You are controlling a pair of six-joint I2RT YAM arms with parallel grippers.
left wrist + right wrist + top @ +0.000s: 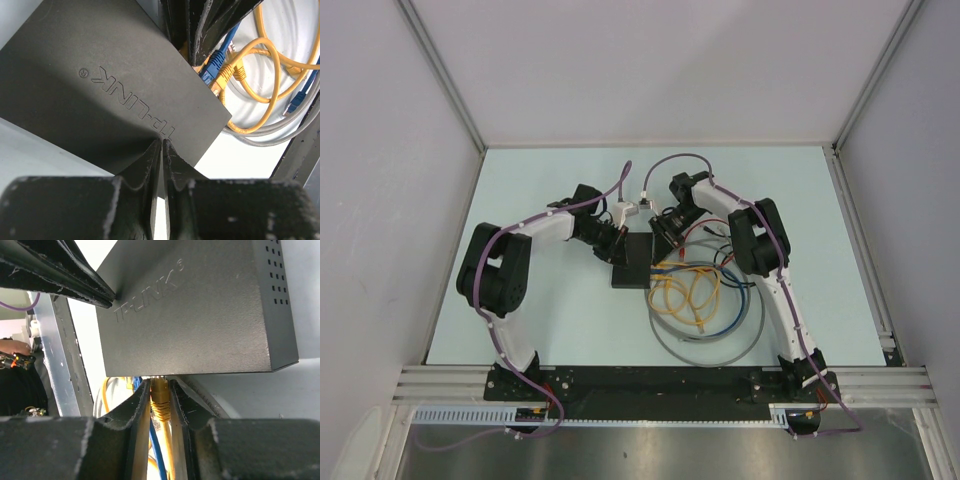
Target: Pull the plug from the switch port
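The switch (632,262) is a flat black TP-LINK box lying mid-table; it also shows in the left wrist view (110,95) and the right wrist view (200,315). A yellow plug (160,396) sits in a port on its narrow edge. My right gripper (160,384) is shut on that plug, one finger on each side, tips against the switch's edge; it also shows from above (665,236). My left gripper (163,142) is shut, its tips resting on the switch's top near the opposite edge (617,248).
Loose yellow cables (690,295), blue cables (732,285) and a grey cable loop (710,348) lie right of the switch. A blue plug (215,59) and another yellow plug (226,76) sit at the switch's port edge. White walls enclose the table.
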